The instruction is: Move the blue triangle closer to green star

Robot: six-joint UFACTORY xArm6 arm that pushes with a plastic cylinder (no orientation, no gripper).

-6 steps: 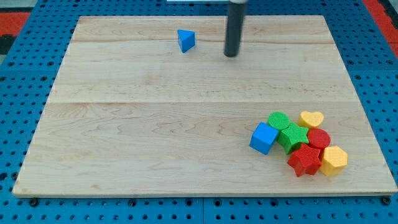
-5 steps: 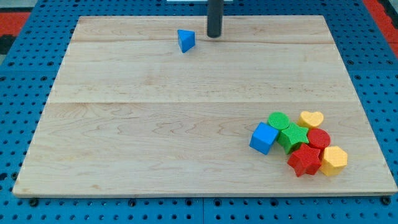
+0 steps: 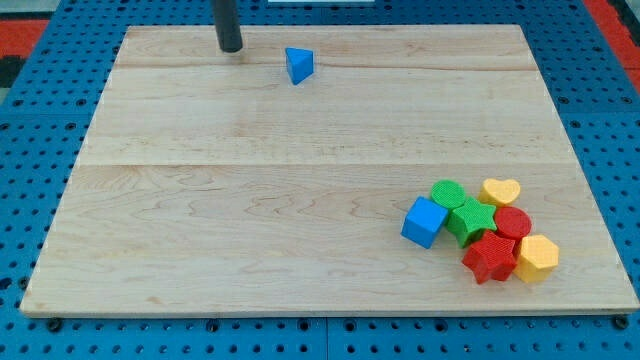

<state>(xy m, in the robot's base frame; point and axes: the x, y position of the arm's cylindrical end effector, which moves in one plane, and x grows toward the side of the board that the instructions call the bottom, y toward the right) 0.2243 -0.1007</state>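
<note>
The blue triangle [image 3: 298, 65] lies near the view's top, a little left of centre, on the wooden board [image 3: 250, 200]. The green star [image 3: 470, 221] sits in a cluster of blocks at the view's lower right. My tip [image 3: 230, 47] is at the view's top, to the left of the blue triangle and slightly above it, with a clear gap between them. It touches no block.
Around the green star lie a blue cube [image 3: 424, 222], a green cylinder [image 3: 448, 193], a yellow heart [image 3: 500, 191], a red cylinder [image 3: 513, 222], a red star [image 3: 489, 258] and a yellow hexagon [image 3: 538, 258]. A blue pegboard [image 3: 30, 150] surrounds the board.
My tip has moved left along the view's top, from the right of the blue triangle to its left. No block has moved.
</note>
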